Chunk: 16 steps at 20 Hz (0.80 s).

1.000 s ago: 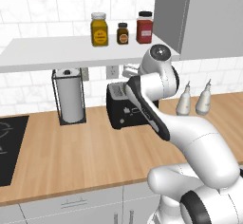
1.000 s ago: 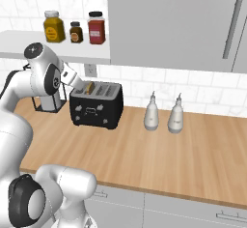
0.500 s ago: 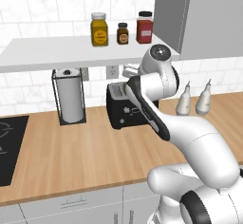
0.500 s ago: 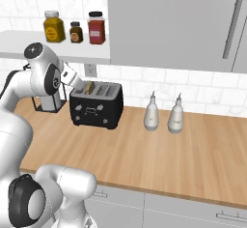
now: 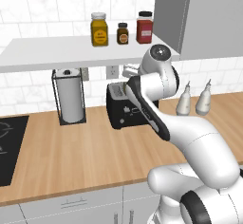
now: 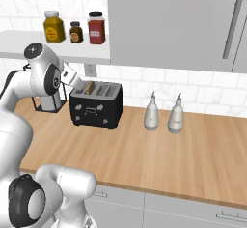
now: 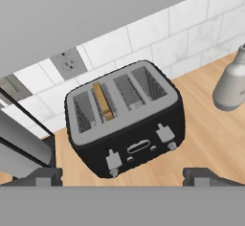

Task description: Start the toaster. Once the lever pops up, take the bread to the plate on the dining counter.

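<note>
While the gripper point(image 7: 122, 175) hangs above the toaster point(image 7: 125, 119) with its jaws spread wide and nothing between them, the black four-slot toaster stands on the wood counter point(image 6: 159, 154) close to the tiled wall. The bread point(image 7: 103, 101) sits upright in the second slot from the left, its tan top edge showing. Two pale bottles point(image 6: 163, 113) stand to the right of the toaster, well apart from it, and a paper towel roll point(image 5: 70, 97) in a wire holder stands to its left. Three jars point(image 5: 122, 28) line the shelf above.
</note>
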### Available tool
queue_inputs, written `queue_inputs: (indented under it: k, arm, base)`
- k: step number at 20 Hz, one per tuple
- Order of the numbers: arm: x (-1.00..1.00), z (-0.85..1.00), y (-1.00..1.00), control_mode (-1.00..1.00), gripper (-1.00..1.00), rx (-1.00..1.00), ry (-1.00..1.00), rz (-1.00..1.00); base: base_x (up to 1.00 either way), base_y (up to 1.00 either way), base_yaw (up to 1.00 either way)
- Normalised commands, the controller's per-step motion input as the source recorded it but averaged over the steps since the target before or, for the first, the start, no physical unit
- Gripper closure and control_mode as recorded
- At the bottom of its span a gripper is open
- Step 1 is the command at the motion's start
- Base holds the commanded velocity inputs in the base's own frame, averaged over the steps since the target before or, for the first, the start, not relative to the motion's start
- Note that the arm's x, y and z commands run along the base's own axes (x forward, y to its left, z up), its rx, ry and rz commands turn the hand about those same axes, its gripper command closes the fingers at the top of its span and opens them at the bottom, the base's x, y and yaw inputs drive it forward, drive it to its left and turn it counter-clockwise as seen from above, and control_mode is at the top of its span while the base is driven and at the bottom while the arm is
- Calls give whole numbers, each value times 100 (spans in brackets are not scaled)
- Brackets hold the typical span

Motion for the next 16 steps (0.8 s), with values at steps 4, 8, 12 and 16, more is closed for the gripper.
queue_inputs:
  k: [4, 8, 12, 16]
  arm:
    - [0, 0, 0, -100, -100, 0, 0, 0]
    - [0, 0, 0, -100, -100, 0, 0, 0]
    - [0, 0, 0, -100, -100, 0, 0, 0]
    - [0, 0, 0, -100, -100, 0, 0, 0]
  base:
    - [0, 0, 0]
    - [0, 0, 0]
    - [0, 0, 0]
    - [0, 0, 0]
